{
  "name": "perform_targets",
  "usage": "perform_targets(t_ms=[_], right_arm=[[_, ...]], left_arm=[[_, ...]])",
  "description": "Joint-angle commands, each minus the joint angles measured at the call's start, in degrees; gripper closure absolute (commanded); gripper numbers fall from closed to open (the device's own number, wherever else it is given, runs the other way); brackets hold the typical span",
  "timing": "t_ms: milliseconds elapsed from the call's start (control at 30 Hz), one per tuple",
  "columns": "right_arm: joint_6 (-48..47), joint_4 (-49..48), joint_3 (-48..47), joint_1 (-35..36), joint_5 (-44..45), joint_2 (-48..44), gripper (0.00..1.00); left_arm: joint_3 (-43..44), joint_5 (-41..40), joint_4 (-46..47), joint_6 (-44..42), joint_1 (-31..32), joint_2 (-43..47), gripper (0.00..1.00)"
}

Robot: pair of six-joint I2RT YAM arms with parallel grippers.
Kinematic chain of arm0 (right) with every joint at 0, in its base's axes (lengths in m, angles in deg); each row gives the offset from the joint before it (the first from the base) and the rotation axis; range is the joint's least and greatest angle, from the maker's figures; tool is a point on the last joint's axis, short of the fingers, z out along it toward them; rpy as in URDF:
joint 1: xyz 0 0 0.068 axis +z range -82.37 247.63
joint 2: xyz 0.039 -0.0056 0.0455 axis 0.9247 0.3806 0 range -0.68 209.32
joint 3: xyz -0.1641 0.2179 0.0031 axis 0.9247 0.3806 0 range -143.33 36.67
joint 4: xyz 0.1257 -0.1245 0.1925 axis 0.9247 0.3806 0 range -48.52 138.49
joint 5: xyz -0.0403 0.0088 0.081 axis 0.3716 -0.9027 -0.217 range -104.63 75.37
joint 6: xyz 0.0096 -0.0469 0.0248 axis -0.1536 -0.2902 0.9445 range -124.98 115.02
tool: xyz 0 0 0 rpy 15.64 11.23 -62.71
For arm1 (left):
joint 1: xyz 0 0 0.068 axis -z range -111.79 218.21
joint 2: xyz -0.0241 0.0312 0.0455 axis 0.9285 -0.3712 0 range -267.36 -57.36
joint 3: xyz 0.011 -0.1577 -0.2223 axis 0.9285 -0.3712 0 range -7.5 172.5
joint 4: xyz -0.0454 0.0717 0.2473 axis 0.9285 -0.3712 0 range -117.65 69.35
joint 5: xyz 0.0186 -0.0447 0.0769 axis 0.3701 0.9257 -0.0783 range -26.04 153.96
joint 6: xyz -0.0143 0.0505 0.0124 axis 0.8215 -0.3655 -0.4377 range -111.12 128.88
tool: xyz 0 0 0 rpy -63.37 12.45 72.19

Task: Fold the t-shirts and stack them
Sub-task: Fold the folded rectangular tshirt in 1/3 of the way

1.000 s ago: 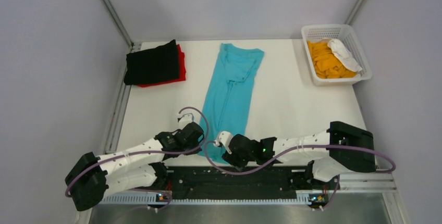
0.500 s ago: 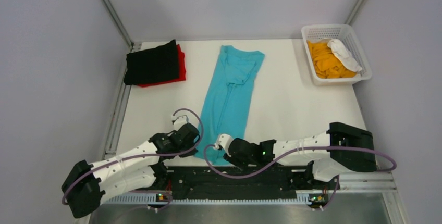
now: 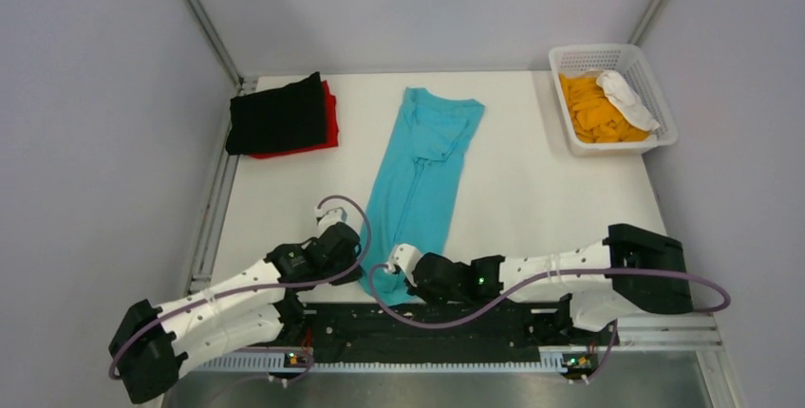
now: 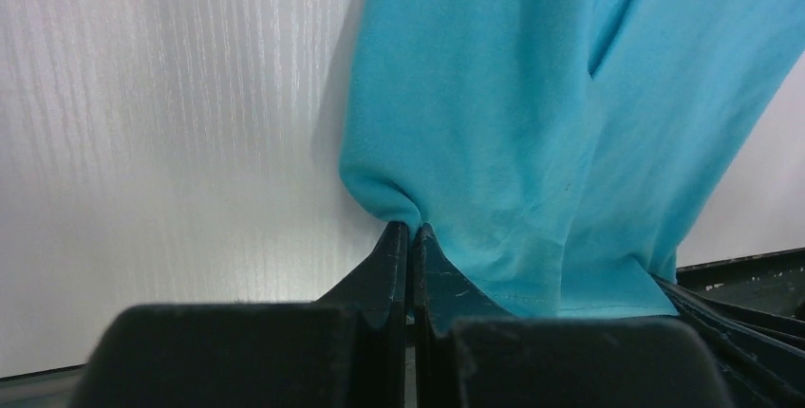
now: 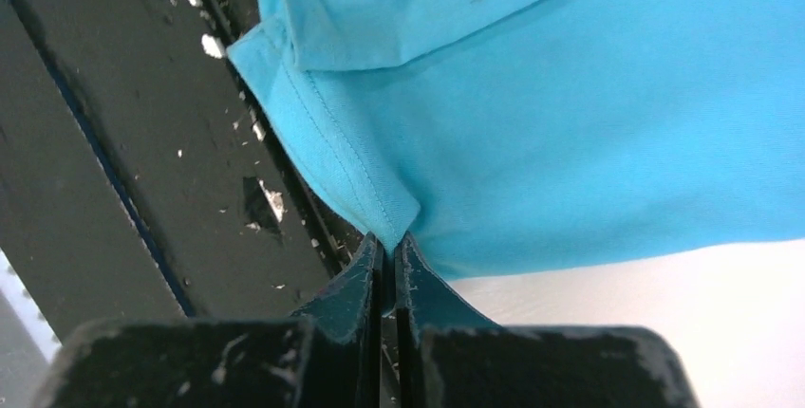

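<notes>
A turquoise-blue t-shirt [image 3: 420,176] lies folded into a long narrow strip down the middle of the table, collar end far, hem end near. My left gripper [image 3: 353,266] is shut on the shirt's near left corner [image 4: 384,194], fingers [image 4: 410,233] pinched together on a tuck of cloth. My right gripper [image 3: 403,280] is shut on the near right hem corner [image 5: 380,209], which hangs over the table's black front rail [image 5: 142,171]. A folded black t-shirt [image 3: 278,116] lies on a red one [image 3: 329,114] at the far left.
A white lattice basket [image 3: 651,81] at the far right corner holds orange cloth [image 3: 590,109] and a white cloth [image 3: 627,100]. Bare white tabletop [image 3: 541,190] lies either side of the blue strip. Grey walls enclose the table.
My right gripper has closed on the blue shirt's hem corner and slid a little nearer and left. The left gripper stayed shut on its corner; the shirt shifted slightly.
</notes>
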State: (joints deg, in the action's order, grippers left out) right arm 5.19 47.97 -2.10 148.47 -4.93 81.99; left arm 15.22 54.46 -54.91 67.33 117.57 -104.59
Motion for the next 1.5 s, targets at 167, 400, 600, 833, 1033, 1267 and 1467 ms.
perform_targets(t_ms=[167, 400, 600, 833, 1033, 1267, 1467], right_arm=[[2.89, -3.02, -2.46, -7.38, 6.70, -8.25, 1.00], [4.44, -6.87, -1.98, -18.38, 3.32, -11.96, 1.00], [3.94, -9.39, -3.99, -26.73, 1.79, -9.00, 1.00], [4.09, -12.92, -5.80, -35.31, -2.45, -4.55, 1.00], [3.02, -14.57, -7.46, -38.05, -3.76, 0.08, 1.00], [2.59, -17.22, -8.09, -41.21, -3.04, 4.01, 1.00], [1.95, -19.88, -9.25, -44.33, -4.34, 8.03, 1.00]], left_arm=[[10.76, -4.56, 8.61, -5.70, -2.35, -5.08, 1.00], [19.83, -1.93, 15.70, -10.84, -11.60, -18.02, 1.00], [31.26, -0.08, 17.11, -14.62, -15.68, -30.84, 1.00], [39.56, 0.68, 16.62, -17.27, -19.32, -40.73, 1.00], [45.38, 2.50, 16.13, -19.17, -21.54, -47.84, 1.00], [50.56, 5.44, 14.90, -20.44, -23.40, -54.59, 1.00], [53.79, 7.46, 14.42, -20.22, -24.78, -59.18, 1.00]])
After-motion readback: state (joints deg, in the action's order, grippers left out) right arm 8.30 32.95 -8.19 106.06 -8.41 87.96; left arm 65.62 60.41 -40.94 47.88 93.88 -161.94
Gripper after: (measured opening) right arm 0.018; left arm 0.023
